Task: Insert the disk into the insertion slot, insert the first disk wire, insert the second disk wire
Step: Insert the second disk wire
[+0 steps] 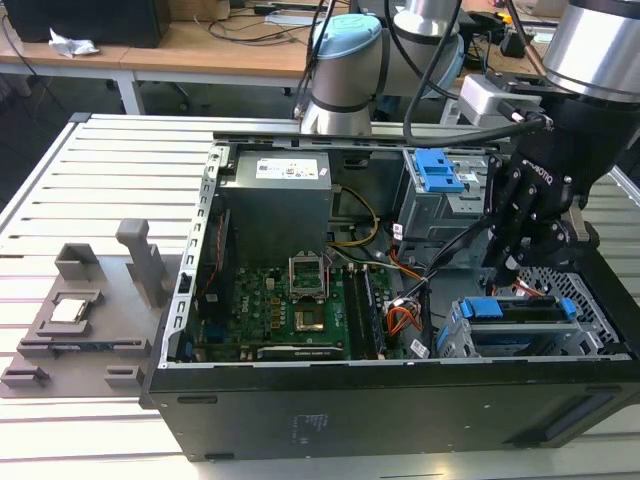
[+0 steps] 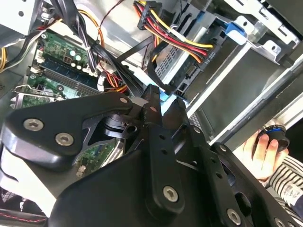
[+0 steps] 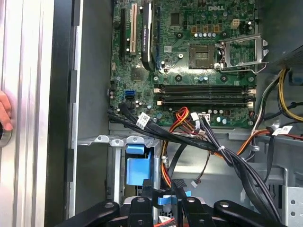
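Open computer case (image 1: 300, 400) on slatted surface (image 1: 90, 190). Disk (image 1: 520, 312) seated in insertion slot (image 1: 590, 335), case corner at exterior view's right, mostly hidden by bay walls. End effector (image 1: 507, 268) just above disk; fingers part open over its blue frame (image 3: 165, 198), largely occluded. Wire bundle (image 3: 227, 156) crosses bay.

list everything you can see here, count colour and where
case: 1, black, open on the slatted table
motherboard: 1, green, case floor
power supply: 1, grey, case's far corner
cage: 1, grey with blue latch, far end of the case
disk: 1, blue-framed, in the insertion slot
wires: bundle, red, yellow, black, beside the disk
fixture: 1, grey, exterior view's left
hand: 1, person's, outside the case
gripper: 1, black, above the disk
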Robot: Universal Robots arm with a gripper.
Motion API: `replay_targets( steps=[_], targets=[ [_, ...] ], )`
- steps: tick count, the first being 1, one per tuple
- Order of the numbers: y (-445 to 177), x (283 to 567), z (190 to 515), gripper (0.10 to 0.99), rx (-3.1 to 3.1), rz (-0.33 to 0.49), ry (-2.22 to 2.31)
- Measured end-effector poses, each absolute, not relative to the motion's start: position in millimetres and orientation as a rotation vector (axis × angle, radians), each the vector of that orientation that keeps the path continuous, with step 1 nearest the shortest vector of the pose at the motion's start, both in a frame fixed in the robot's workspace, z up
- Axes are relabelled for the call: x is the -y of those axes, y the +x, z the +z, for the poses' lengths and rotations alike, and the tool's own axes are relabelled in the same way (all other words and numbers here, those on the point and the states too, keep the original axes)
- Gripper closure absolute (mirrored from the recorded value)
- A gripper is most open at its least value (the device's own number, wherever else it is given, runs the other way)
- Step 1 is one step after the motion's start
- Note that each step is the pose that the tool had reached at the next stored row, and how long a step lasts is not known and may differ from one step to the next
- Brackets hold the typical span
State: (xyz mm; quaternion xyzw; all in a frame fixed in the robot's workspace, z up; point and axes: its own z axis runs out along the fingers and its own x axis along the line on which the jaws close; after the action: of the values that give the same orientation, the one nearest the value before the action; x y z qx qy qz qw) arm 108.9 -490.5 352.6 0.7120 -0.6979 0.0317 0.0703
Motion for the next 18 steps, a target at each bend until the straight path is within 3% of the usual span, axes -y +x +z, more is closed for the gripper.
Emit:
replay_targets(
  steps=[9,13,18],
  targets=[
    [108.9,490.1,347.3,0.784,2.081,0.131,2.123],
    [108.9,490.1,347.3,0.929,2.081,0.131,2.123],
    [108.9,490.1,347.3,0.937,2.081,0.132,2.123]
  ],
)
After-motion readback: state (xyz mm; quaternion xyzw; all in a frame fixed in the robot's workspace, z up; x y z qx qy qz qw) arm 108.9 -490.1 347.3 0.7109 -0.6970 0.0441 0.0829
